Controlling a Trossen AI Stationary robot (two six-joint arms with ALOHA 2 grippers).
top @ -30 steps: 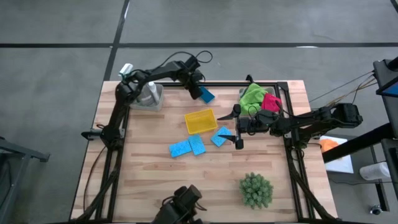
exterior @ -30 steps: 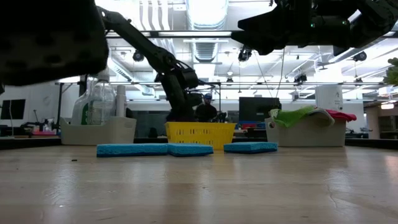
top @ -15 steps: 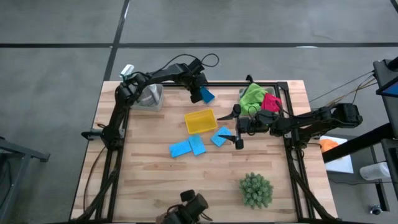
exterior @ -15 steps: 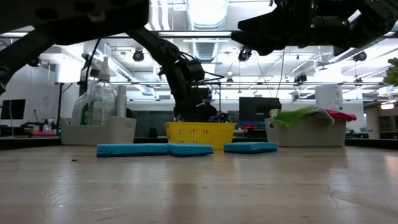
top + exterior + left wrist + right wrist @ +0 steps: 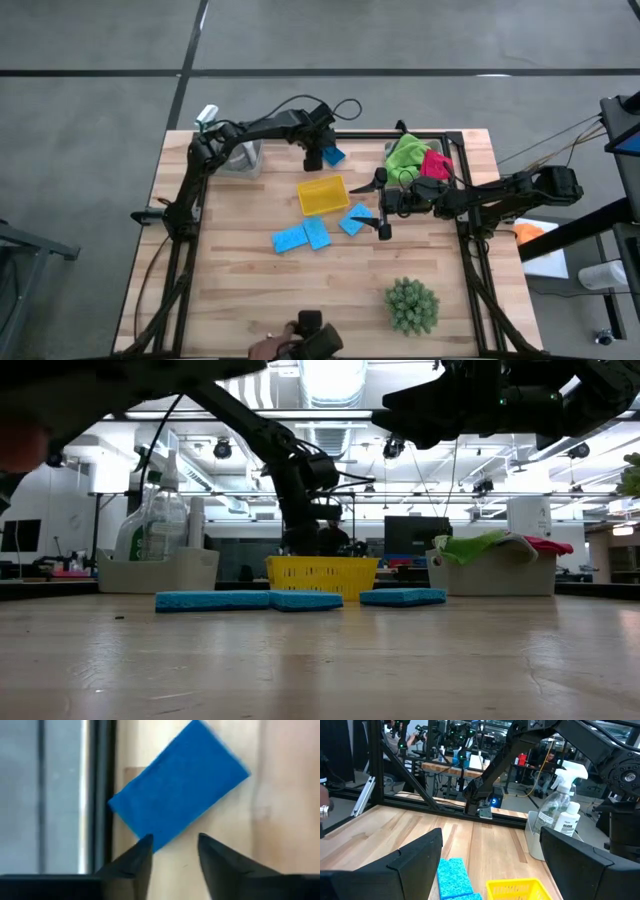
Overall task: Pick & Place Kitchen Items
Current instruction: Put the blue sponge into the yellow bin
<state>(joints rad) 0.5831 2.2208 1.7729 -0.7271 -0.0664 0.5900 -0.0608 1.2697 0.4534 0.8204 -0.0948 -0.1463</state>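
Moved: left claw (image 5: pixel 322 153) has shifted further along the surface's far edge, toward the cloth bin, and its fingers have parted over the blue sponge (image 5: pixel 334 155) lying there.
Left claw: opening, fingers apart, hovering just over the sponge; wrist view shows the sponge (image 5: pixel 179 784) lying flat beyond the fingertips (image 5: pixel 144 845), one corner between them, by the black frame rail.
Meaning: looks like a pick-up at the far edge; that sponge reads as still to be picked, claw should close on it next.
Right claw: (image 5: pixel 380 205) spread wide, nothing in it, waiting above the surface (image 5: pixel 240 290).
Other sponges: one (image 5: pixel 355 219) just beside the right claw, a pair (image 5: pixel 301 236) touching each other a bit further off, on the left-arm side.
Tray: yellow (image 5: pixel 322 195), between the two claws, near the far-edge sponge.
Cloth bin: green (image 5: pixel 405 154) and red (image 5: pixel 436 163) cloths piled in it, just behind the right claw.
Bottle bin: (image 5: pixel 240 160) behind the left claw along its arm; spray bottle (image 5: pixel 559 787) and white bottle (image 5: pixel 568 820) inside.
Plant: (image 5: pixel 411 304) well clear of both claws.
Obstacles: tray sits close to the left claw's path back to the loose sponges; someone's hand (image 5: pixel 266 347) at the near edge, away from both claws.
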